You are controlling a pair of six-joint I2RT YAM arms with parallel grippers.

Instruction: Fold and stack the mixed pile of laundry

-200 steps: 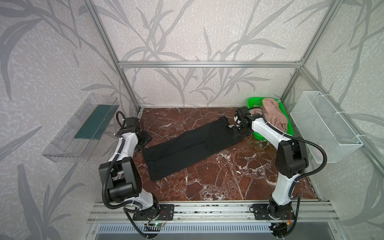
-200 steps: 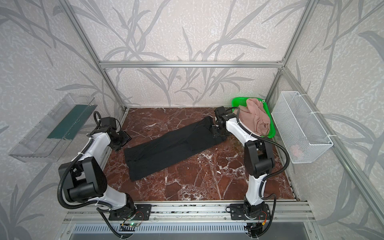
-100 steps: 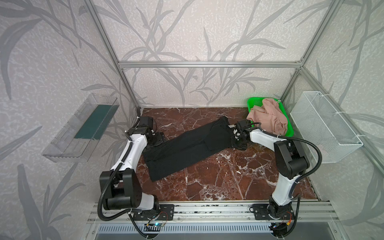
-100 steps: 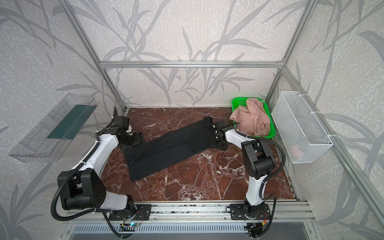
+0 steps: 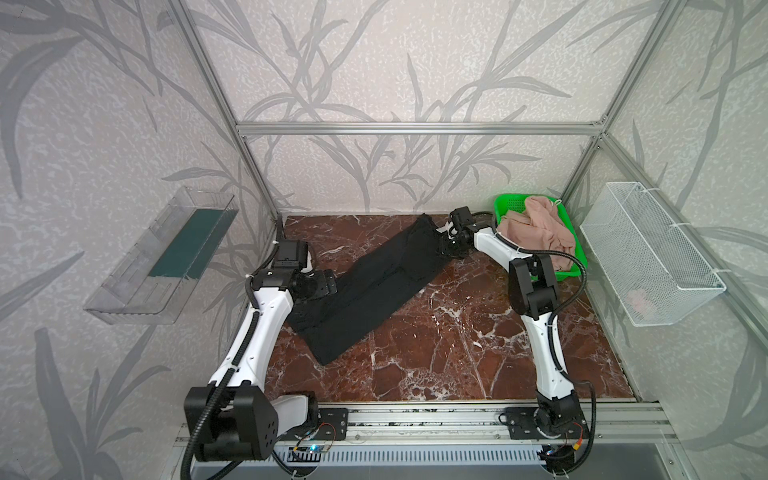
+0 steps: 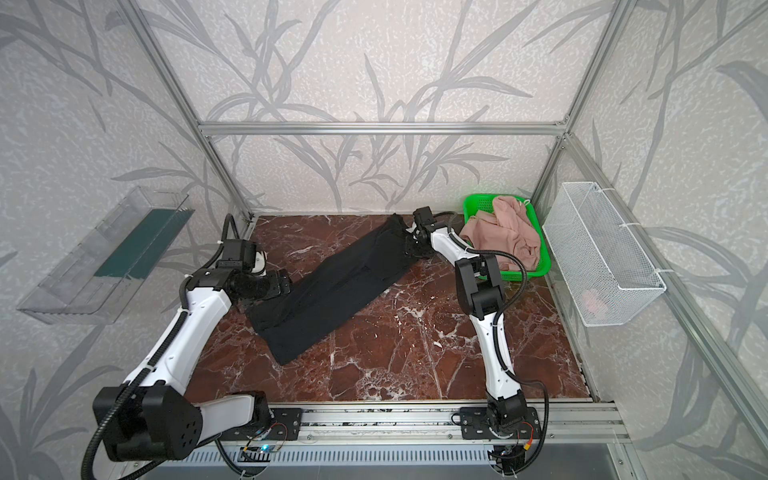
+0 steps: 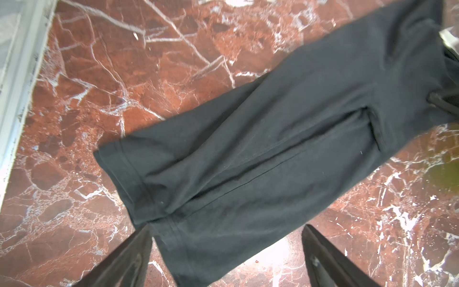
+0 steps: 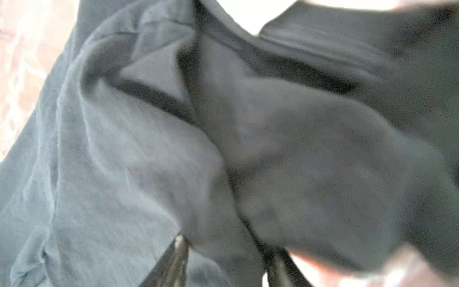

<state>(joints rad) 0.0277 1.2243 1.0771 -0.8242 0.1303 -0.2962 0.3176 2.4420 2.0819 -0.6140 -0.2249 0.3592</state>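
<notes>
**Black T-shirt** [image 5: 374, 286], the subject. It lies flat on the marble tabletop [image 5: 457, 332] as a long narrow band. It appears doubled lengthwise, since a fold line runs down it in the left wrist view. In both top views its long axis is diagonal, from the near left of the table to the middle of the far edge. The hem [image 7: 116, 171] is at the near-left end, and the opposite end lies just beside the green basket [image 5: 505, 203].

**My left gripper** [image 7: 226, 228] stands at the hem end with its jaws spread wide and clamping nothing. A corner of the hem lies well below my two fingers [image 7: 124, 261], and the shirt stretches away from these jaws along its own length.

**My right gripper** [image 5: 446, 245] sits low at the far end. In the right wrist view bunched black cloth fills the frame and a fold passes between the fingertips. The picture is blurred, so I cannot tell whether those jaws pinch the cloth or merely stand around it.

**Governing relation**, as I judge it. Each end of the band has its own arm: the left is nearer the hem, the right nearer the far end. A crosswise fold would carry one end along the long axis toward the other.

**Surroundings.** The dusty-pink shorts [image 5: 536, 232] are heaped in the green basket, not yet folded. The white wire basket [image 5: 648, 249] hangs on the right wall, well apart from the shirt.
</notes>
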